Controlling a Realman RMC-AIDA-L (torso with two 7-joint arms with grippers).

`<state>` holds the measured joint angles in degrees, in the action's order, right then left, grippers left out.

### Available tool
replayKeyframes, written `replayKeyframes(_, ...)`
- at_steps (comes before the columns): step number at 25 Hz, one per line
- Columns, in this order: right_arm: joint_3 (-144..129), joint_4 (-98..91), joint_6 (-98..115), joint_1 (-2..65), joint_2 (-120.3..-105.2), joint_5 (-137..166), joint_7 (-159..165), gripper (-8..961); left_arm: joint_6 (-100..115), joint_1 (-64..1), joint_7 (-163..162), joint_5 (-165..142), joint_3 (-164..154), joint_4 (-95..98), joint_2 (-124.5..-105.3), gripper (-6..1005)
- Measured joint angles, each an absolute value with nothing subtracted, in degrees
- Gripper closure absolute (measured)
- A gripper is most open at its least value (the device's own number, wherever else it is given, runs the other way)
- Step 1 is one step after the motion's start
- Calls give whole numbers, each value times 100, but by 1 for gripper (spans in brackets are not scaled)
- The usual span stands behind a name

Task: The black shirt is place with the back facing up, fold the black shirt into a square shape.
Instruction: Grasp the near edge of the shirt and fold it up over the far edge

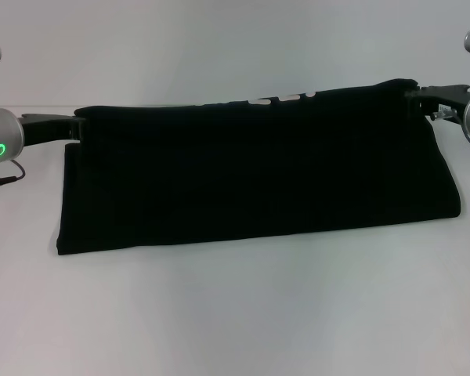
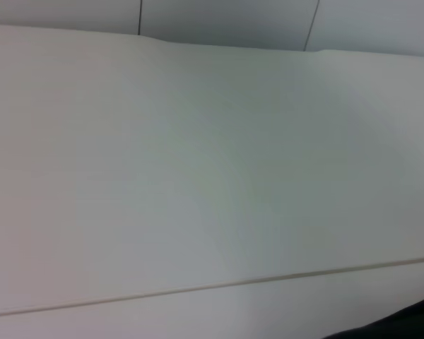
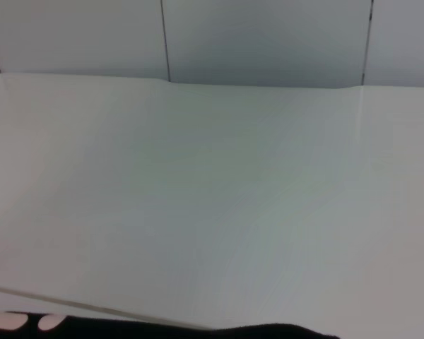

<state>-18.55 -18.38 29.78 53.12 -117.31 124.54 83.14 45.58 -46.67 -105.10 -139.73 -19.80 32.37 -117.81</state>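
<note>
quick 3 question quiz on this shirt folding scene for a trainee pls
1. True or false: the black shirt lies fully spread out with both sleeves showing.
2. Where is each tool?
A. both at the near edge
B. one at each far corner
C. both parked off the shirt
3. Fill in: the shirt lies on a ___ table.

Key:
1. False, it is a folded long band.
2. B, the left tool and the right tool are at the far corners.
3. White.
</note>
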Motion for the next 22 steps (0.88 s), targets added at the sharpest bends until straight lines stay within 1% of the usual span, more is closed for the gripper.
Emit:
replayKeyframes(4,-1854,-1837,2979,5308,-11753,12445,8314,918,4513,-4680,-10490,-13972,-2097,3235,-11795,990)
replayKeyframes(8,-1854,-1875,2954,5294,-11829,12442,8308,917,4202,-4686,-10502,-13971,-2379,3234,-11872,990)
replayKeyframes(10,-1854,-1936,2944,5275,-11862,12442,8281,851,3895,-4691,-10517,-13948,-2407,3234,-11934,990)
replayKeyframes(12,-1854,-2005,2945,5249,-11879,12441,8258,769,3453,-4692,-10526,-13885,-2407,3233,-12011,930)
replayKeyframes(16,-1839,-2185,2953,5162,-11874,12433,8292,574,2955,-4618,-10531,-13645,-2380,3287,-12067,811)
replayKeyframes(17,-1835,-2224,3019,5132,-11855,12412,8328,552,3002,-4581,-10551,-13557,-2373,3332,-12065,765)
replayKeyframes(20,-1850,-2329,3615,4996,-11734,12350,8549,487,3619,-4362,-10777,-13304,-2355,3650,-12028,628)
replayKeyframes(22,-1849,-2413,4273,4858,-11625,12316,8760,443,4644,-4121,-11023,-13163,-2341,4041,-11995,543)
